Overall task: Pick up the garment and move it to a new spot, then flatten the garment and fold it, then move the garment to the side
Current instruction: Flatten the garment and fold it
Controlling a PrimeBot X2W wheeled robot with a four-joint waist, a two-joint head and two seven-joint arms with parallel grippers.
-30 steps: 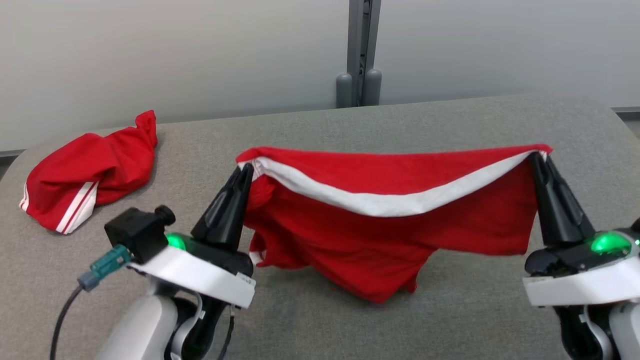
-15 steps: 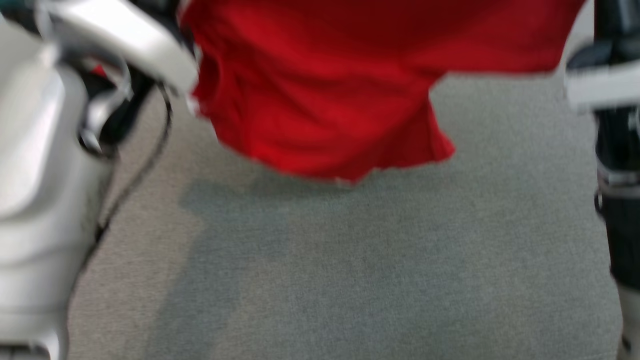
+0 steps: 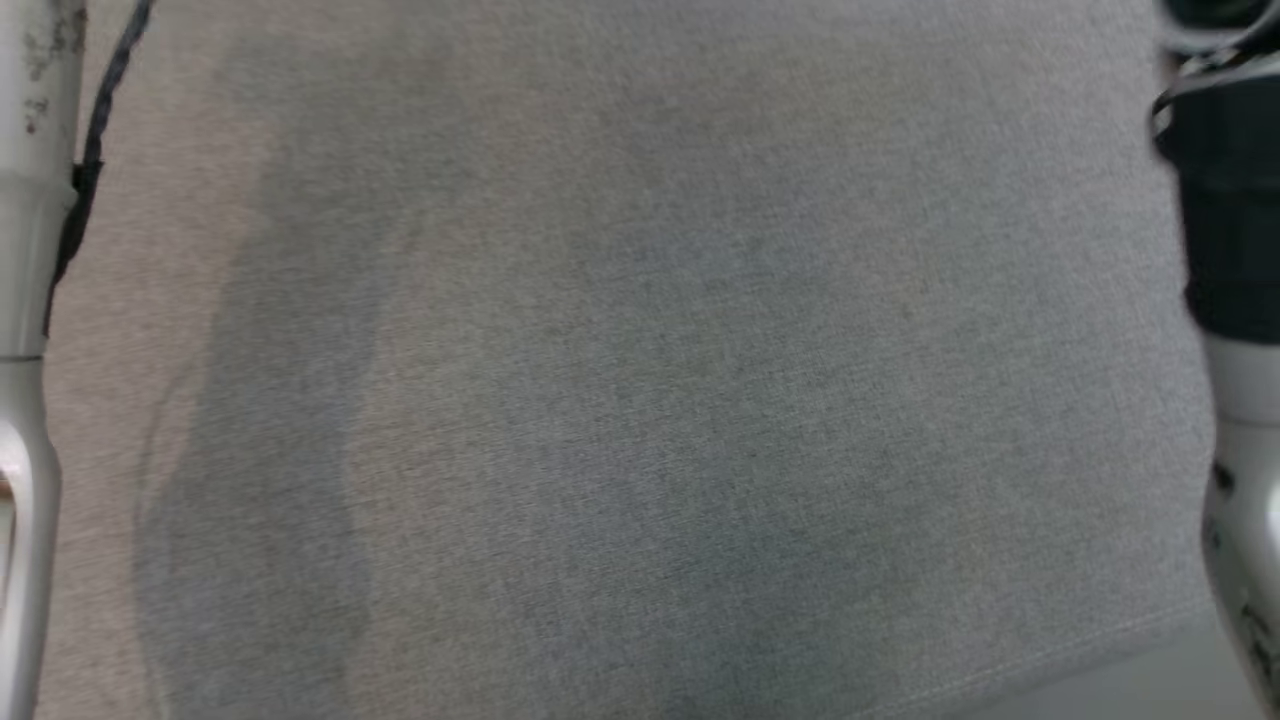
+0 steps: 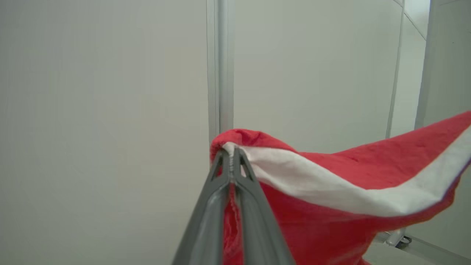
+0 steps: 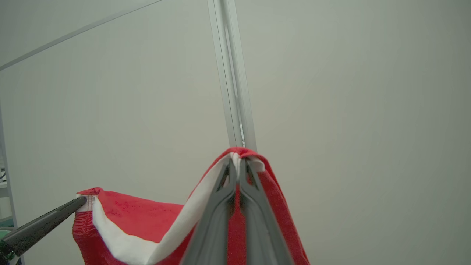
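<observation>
The left gripper (image 4: pixel 232 156) and the right gripper (image 5: pixel 241 162) each pinch the white-banded edge of the red garment (image 4: pixel 331 173). The edge sags between them, before a pale wall (image 4: pixel 92 110).

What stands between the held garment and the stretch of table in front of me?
Nothing visible does. The left gripper and right gripper are each shut on the garment at its white band, holding it up in the air. In the head view, the grey table between the two forearms lies bare.
</observation>
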